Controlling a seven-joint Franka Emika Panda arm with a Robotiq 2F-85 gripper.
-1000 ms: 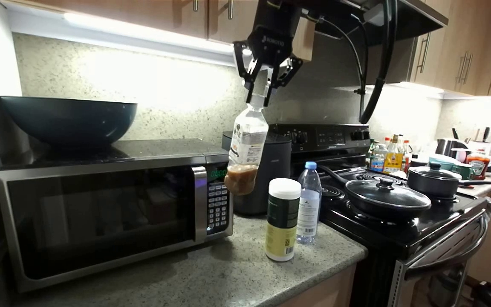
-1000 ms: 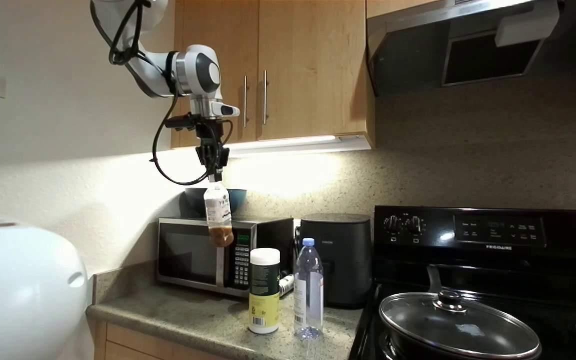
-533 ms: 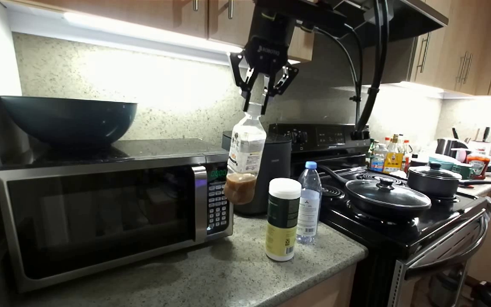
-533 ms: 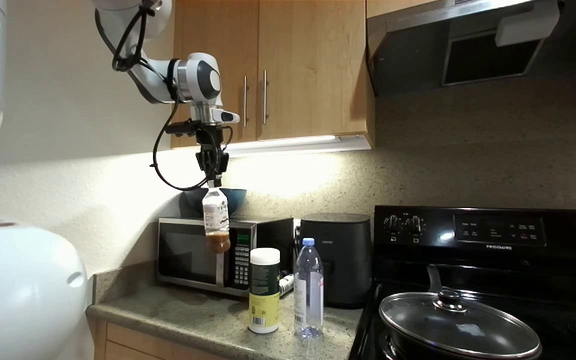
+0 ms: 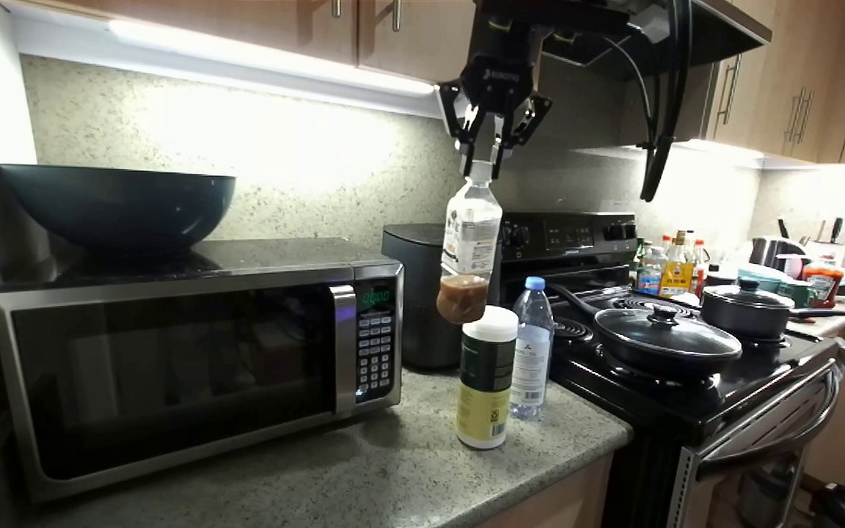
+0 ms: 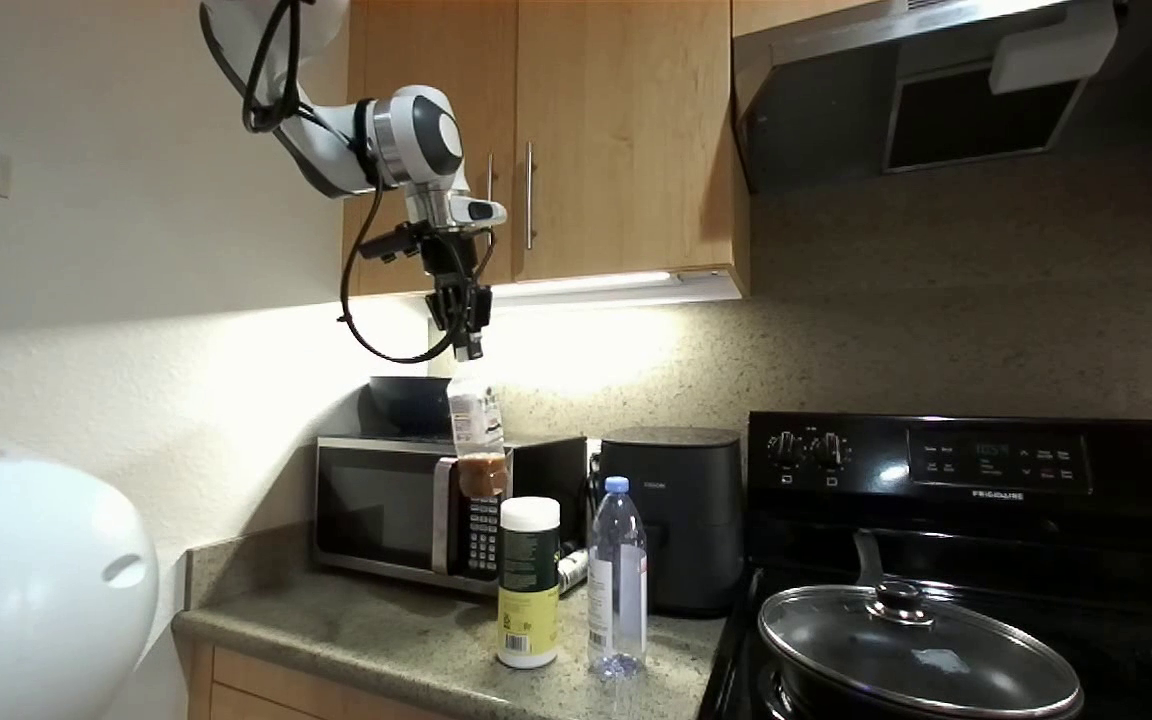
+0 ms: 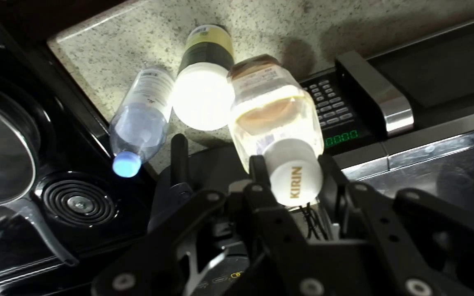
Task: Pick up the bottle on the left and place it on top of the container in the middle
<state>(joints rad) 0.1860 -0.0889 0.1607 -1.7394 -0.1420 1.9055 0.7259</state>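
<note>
My gripper [image 5: 480, 171] is shut on the white cap of the bottle [image 5: 472, 242], which hangs in the air with brown liquid in its lower part. The wrist view shows the fingers [image 7: 290, 174] on both sides of the cap [image 7: 296, 183]. The bottle [image 6: 479, 435] hangs a little tilted. The container [image 5: 486, 381], with white lid and dark and yellow-green bands, stands upright on the counter. In an exterior view the bottle's base overlaps the lid's left edge; in an exterior view the bottle is left of the container [image 6: 528, 590]. I cannot tell whether they touch.
A clear water bottle [image 5: 532, 359] with a blue cap stands close beside the container. A microwave [image 5: 195, 367] with a dark bowl [image 5: 122, 209] on top is at the left. A black air fryer [image 6: 671, 520] stands behind. The stove with a lidded pan [image 5: 664, 341] is at the right.
The gripper with the bottle first sank slightly, then moved right and a little up, toward the container. The bottle stays held by its cap. The container and water bottle have not moved.
</note>
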